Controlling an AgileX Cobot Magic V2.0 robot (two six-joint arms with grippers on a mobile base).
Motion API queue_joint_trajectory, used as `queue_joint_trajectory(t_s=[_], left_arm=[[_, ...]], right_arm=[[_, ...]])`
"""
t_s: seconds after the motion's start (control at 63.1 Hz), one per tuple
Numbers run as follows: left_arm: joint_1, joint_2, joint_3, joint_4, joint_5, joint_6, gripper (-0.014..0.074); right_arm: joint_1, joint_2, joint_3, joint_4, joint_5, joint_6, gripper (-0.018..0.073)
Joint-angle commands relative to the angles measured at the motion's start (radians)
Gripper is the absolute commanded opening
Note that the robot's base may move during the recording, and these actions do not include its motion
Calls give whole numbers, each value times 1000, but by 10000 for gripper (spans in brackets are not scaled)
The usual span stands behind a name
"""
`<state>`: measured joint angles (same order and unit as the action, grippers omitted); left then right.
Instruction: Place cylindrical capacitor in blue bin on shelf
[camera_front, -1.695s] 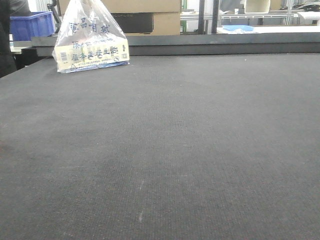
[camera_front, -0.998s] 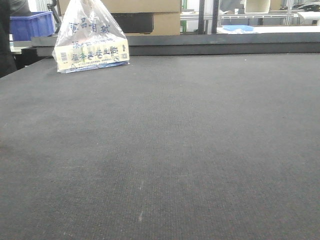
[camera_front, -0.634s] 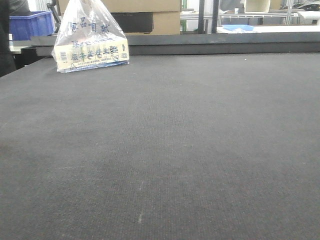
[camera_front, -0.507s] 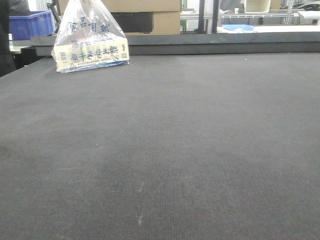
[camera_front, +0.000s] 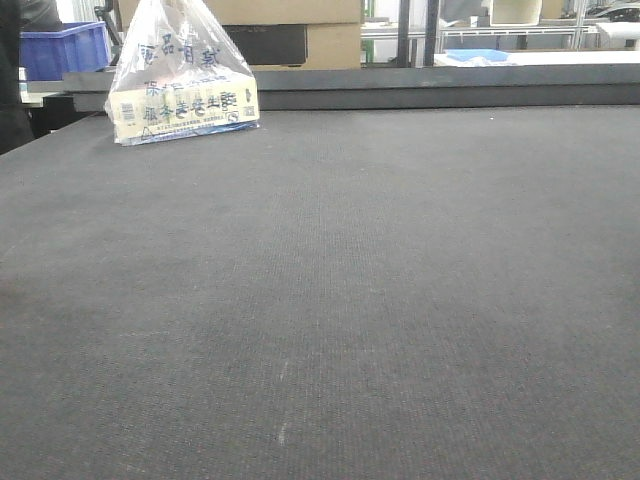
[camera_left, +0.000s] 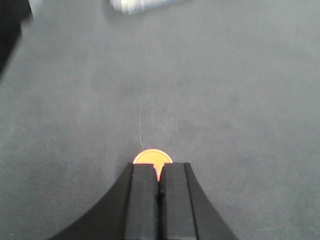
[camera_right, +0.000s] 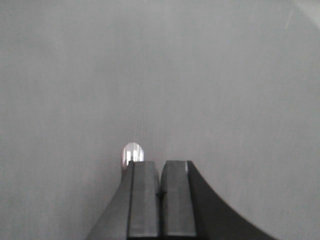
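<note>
No identifiable capacitor; left tool and right tool both pressed together.
Expect it light, stiff, slick, apt to roll; pinch your tool across the barrel.

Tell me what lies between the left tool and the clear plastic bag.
Left wrist view: an orange round thing at the tool's tip, then bare dark grey table.

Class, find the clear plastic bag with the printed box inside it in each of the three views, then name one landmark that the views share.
Front view: the plastic bag stands at upper left, near the far edge of the dark grey table.
Left wrist view: a blurred sliver at the top edge, left of centre, is probably the same bag.
Right wrist view: not in it.
Shared landmark: the dark grey table surface fills all three views.
</note>
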<state>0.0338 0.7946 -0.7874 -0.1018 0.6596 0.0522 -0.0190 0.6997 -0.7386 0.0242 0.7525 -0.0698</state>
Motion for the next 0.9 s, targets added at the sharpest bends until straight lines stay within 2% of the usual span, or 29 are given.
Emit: queue_joint_trajectory(t_s=[0.0,0.143,0.285,0.459,0.491,0.65,0.745,0.887], left_arm=[[3,90,-57,-17,14,-2,-111],[3,192,-105,-25,71,-2,-111],[3,331,-195,-27,260,-23,-111],[1,524,-327,-18,391,-69,-111],[-7,554,-343,-2,407,-86,-111],[-79,663,-428,182,466,-200,-81],[-108,676,-434,194,459,-215,11],[-121,676,-434,192,449,-248,217]], right_arm=[[-7,92,-52,0,114,0,-162],[-7,206,-88,6,137,0,-162],[-7,260,-90,63,135,0,-162],[-7,317,-90,63,-10,0,-162],[-7,333,-90,63,-32,0,-162],[-7,413,-90,61,-40,0,-155],[-7,458,-90,61,-27,0,-3],[-7,503,-90,67,-25,0,374]])
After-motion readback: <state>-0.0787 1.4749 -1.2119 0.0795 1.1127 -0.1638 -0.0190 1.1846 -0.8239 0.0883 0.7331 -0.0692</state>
